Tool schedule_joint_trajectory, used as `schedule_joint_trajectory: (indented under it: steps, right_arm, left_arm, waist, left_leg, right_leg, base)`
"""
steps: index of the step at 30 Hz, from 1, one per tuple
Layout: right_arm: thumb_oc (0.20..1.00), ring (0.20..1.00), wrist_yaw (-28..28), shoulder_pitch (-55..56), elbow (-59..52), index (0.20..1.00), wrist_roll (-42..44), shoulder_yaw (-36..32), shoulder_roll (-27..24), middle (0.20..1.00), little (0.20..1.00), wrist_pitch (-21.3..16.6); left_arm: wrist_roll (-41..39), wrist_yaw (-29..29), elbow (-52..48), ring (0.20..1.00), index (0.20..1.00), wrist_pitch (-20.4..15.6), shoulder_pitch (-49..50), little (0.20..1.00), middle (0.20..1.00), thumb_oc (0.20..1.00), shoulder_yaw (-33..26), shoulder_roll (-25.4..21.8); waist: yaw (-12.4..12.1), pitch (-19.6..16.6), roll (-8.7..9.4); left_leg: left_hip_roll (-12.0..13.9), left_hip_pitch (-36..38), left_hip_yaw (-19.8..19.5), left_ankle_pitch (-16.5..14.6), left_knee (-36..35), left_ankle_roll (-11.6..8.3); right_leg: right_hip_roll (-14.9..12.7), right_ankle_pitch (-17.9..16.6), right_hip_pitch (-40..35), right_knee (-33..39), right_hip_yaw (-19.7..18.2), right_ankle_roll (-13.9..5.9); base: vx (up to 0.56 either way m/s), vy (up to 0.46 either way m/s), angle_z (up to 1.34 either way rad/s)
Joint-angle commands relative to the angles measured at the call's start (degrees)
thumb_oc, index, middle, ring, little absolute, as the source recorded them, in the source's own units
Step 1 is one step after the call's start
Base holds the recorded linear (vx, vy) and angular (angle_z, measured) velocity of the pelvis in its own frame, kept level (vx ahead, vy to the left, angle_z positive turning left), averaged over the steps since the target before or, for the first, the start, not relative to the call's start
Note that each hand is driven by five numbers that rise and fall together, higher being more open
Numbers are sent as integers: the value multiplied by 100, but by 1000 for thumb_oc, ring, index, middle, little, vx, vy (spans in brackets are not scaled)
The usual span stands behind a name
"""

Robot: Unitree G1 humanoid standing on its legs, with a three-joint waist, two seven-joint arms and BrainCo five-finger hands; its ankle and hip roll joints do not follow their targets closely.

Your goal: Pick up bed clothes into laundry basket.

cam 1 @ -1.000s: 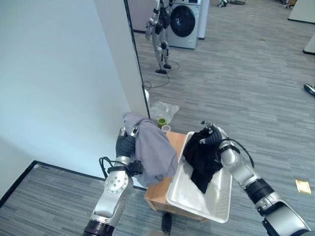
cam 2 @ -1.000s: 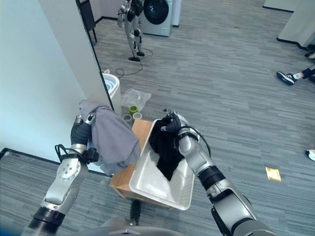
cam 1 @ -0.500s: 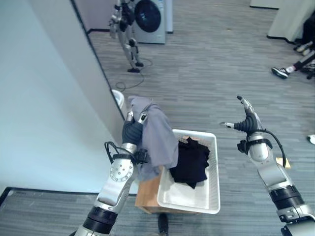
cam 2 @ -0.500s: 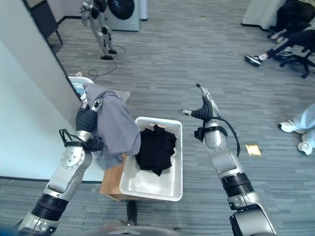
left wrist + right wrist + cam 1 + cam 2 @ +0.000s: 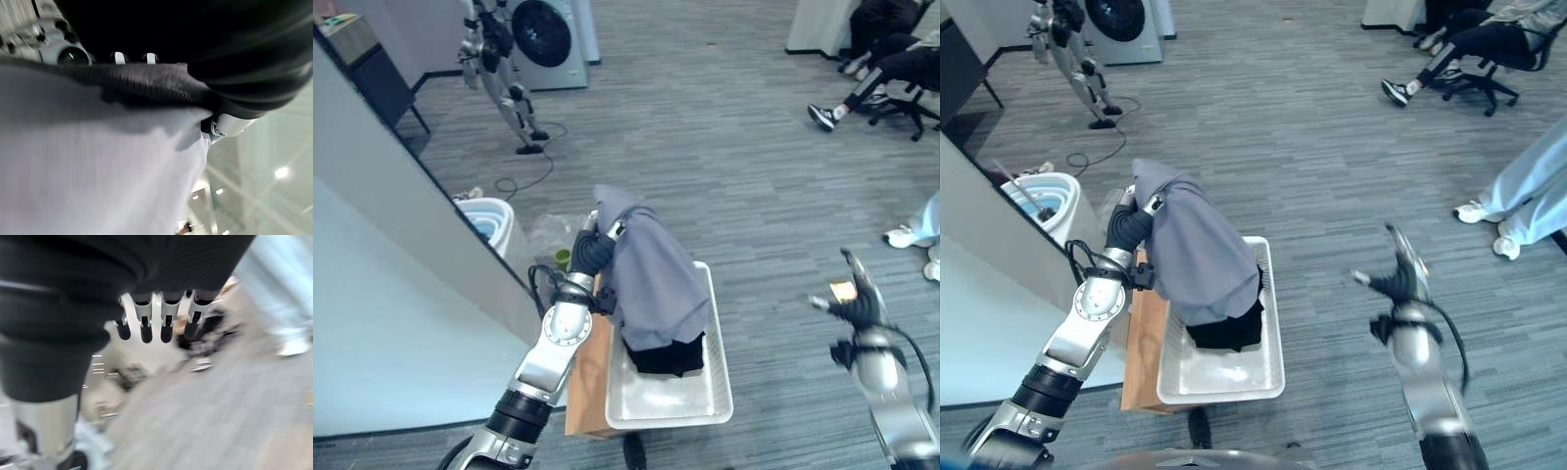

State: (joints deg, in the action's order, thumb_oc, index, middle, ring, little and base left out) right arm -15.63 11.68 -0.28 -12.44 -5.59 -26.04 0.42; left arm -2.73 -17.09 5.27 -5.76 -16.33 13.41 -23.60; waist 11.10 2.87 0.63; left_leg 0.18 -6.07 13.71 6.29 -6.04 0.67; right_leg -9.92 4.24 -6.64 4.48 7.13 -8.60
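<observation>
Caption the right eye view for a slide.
Left hand holds grey garment over the white laundry basket; right hand open aside.

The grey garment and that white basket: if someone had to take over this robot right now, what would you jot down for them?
Left hand: raised over the basket, the grey garment draped on it and hanging down into the white laundry basket; its fingers are closed on the cloth.
Right hand: off to the right over the floor, fingers straight, holding nothing.
Done: the black garment lies in the basket, which rests on a wooden stand.
Left: get the grey garment fully into the basket and off the left hand.
</observation>
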Motion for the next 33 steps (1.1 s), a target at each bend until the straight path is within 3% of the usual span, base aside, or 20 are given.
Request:
schedule_joint_trajectory:
  steps: [1, 7, 12, 16, 20, 21, 22, 24, 26, 27, 28, 30, 33]
  right_arm:
    - [1000, 1000, -61, -388, 5, 1000, 198, -258, -253, 1000, 1000, -395]
    - [1000, 1000, 80, 51, 344, 1000, 273, -210, -301, 1000, 1000, -363]
    - [1000, 1000, 142, 93, 476, 1000, 307, -59, -250, 1000, 1000, -342]
    - [1000, 1000, 245, 234, 270, 1000, 406, 195, -80, 1000, 1000, -463]
    - [1000, 1000, 259, 378, 111, 1000, 480, 252, -38, 1000, 1000, -487]
    - [1000, 1000, 276, 421, 79, 1000, 467, 233, -42, 1000, 1000, -474]
    - [1000, 1000, 276, 464, 48, 1000, 456, 225, -47, 1000, 1000, -468]
    - [1000, 1000, 284, 495, 23, 1000, 469, 224, -30, 1000, 1000, -469]
    - [1000, 1000, 264, 561, -196, 1000, 469, 266, 39, 1000, 1000, -553]
    - [1000, 1000, 264, 561, -196, 1000, 469, 267, 40, 1000, 1000, -553]
    - [1000, 1000, 242, 562, -280, 1000, 469, 266, 75, 1000, 1000, -590]
    - [1000, 1000, 258, 549, -380, 1000, 510, 284, 201, 1000, 1000, -661]
    - [1000, 1000, 308, 525, -453, 1000, 507, 323, 308, 1000, 1000, -764]
  left_arm:
    - [361, -347, 584, 200, 200, -180, -1129, 200, 200, 200, 25, -91]
    - [221, -311, 1815, 200, 200, -79, -1520, 200, 200, 200, 228, 28]
    - [-175, -151, 2661, 200, 200, -55, -1423, 200, 200, 200, 235, 282]
    - [67, -153, 4317, 200, 200, 117, -1639, 200, 200, 200, 317, 461]
    - [-124, -6, 5325, 200, 200, 198, -1769, 200, 200, 200, 202, 751]
    - [-109, 26, 5382, 862, 862, 207, -1716, 862, 862, 862, 189, 805]
    - [-128, 18, 5409, 1000, 1000, 207, -1693, 1000, 1000, 1000, 174, 861]
    - [-129, -5, 5445, 1000, 1000, 213, -1671, 1000, 1000, 1000, 183, 921]
    - [-675, -296, 3820, 1000, 1000, -132, -1335, 1000, 1000, 1000, 135, 909]
    - [-675, -296, 3819, 1000, 1000, -131, -1333, 1000, 1000, 1000, 135, 908]
    - [-799, -412, 3066, 1000, 1000, -283, -1118, 1000, 1000, 1000, 79, 828]
    - [-705, -425, 1644, 1000, 1000, -434, -311, 1000, 1000, 1000, -51, 763]
    - [-640, -334, 512, 1000, 1000, -581, 455, 1000, 1000, 1000, -236, 706]
  waist:
    - [7, -245, -235]
    - [334, -165, -290]
    - [458, -103, -297]
    - [586, -51, -291]
    - [649, -33, -257]
    - [654, -32, -249]
    - [652, -33, -240]
    - [649, -41, -226]
    - [473, -74, -164]
    - [473, -84, -165]
    - [378, -58, -159]
    - [164, -46, -111]
    - [-44, -33, -82]
  left_leg:
    - [565, 861, 183, -758, 104, -597]
    - [557, 871, 369, -766, 104, -603]
    - [562, 844, 509, -775, 104, -593]
    - [566, 862, 636, -812, 104, -589]
    - [568, 900, 657, -826, 104, -604]
    - [571, 915, 652, -830, 104, -605]
    - [569, 930, 639, -832, 104, -604]
    - [566, 946, 617, -833, 104, -603]
    - [571, 944, 454, -794, 104, -602]
    - [570, 934, 454, -791, 104, -602]
    - [575, 968, 405, -813, 104, -596]
    - [590, 944, 307, -769, 104, -581]
    - [616, 927, 204, -738, 104, -578]
  right_leg:
    - [-194, -1011, 760, 52, 116, -407]
    - [-166, -1081, 925, 52, -78, -423]
    - [-142, -1112, 1064, 52, -229, -445]
    - [-129, -1122, 1142, 52, -327, -462]
    - [-139, -1119, 1121, 52, -302, -456]
    - [-143, -1119, 1105, 52, -287, -456]
    - [-143, -1113, 1085, 52, -273, -452]
    - [-145, -1108, 1053, 52, -257, -444]
    - [-155, -1069, 921, 52, -111, -404]
    - [-156, -1071, 931, 52, -111, -404]
    - [-155, -1036, 863, 52, -71, -398]
    - [-153, -1007, 793, 52, -10, -355]
    - [-137, -950, 716, 52, 48, -317]
  base:
    - [19, 30, -32]
    - [10, 13, -21]
    - [2, 10, -18]
    - [-9, 12, -18]
    - [-2, 1, -9]
    - [0, 0, 0]
    - [7, -13, 3]
    - [-8, -29, 6]
    - [-32, -65, 16]
    - [-10, -47, 27]
    - [-12, -35, 21]
    - [-31, -72, 5]
    - [-26, -56, 19]
